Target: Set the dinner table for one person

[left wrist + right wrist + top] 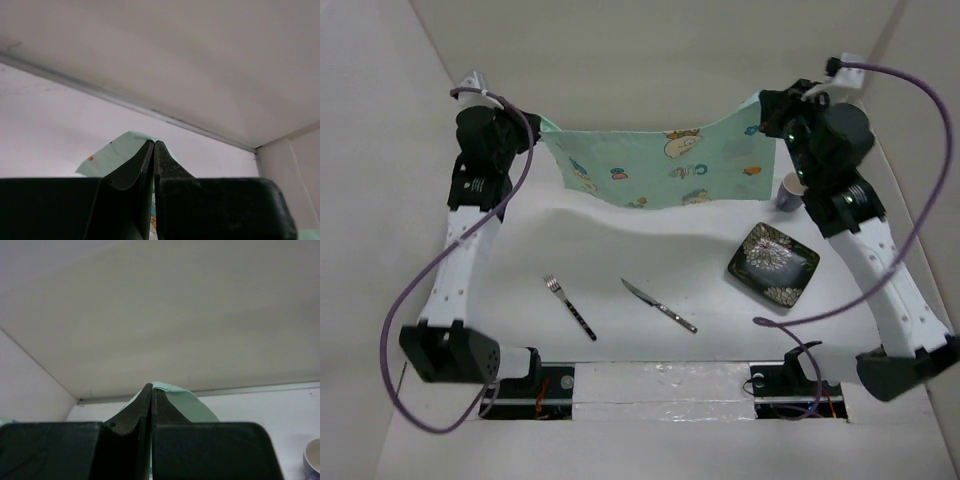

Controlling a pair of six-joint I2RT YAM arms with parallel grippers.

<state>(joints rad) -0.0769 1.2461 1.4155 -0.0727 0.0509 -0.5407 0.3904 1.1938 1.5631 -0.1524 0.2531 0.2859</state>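
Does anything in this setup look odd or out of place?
Yes: the mint-green cartoon-printed cloth placemat hangs sagging in mid-air, the left claw and right claw each shut on a top corner, instead of lying flat. The metal fork, metal knife and dark floral square plate lie at slants on the white table. Nothing looks spilled.

Soft even light, faint shadows; wrist views dim, blurred.

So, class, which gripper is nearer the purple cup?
Right. The right gripper pinches the placemat corner just above the cup; the left gripper holds the opposite corner, far off.
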